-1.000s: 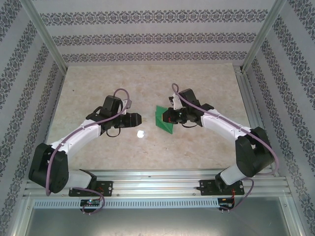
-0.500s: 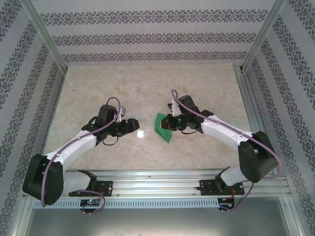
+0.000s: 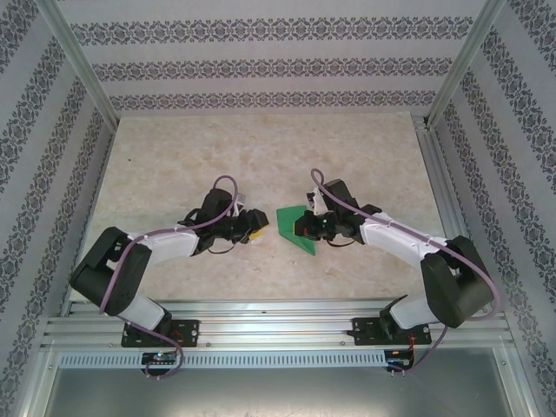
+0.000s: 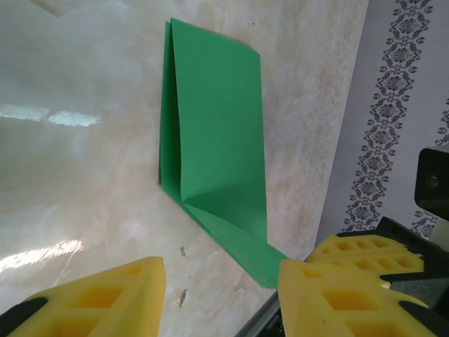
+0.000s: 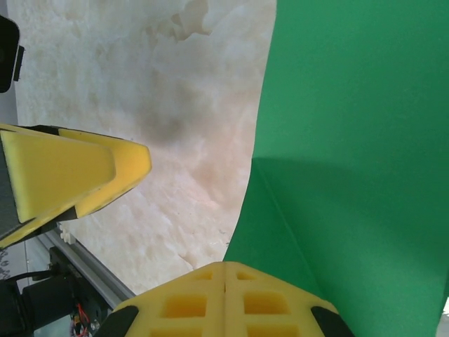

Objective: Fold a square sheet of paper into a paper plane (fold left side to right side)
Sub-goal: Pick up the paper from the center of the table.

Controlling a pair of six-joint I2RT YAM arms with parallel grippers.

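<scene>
Nothing can be read: no words, numbers, labels or brands on the paper, table or walls.

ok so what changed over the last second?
The left end effector swung in toward the folded green paper, its arm opening out at the elbow; its jaws are open. The right end effector drifted toward the near edge of the table, and the paper shifted with it. The right end effector stayed shut.
</scene>
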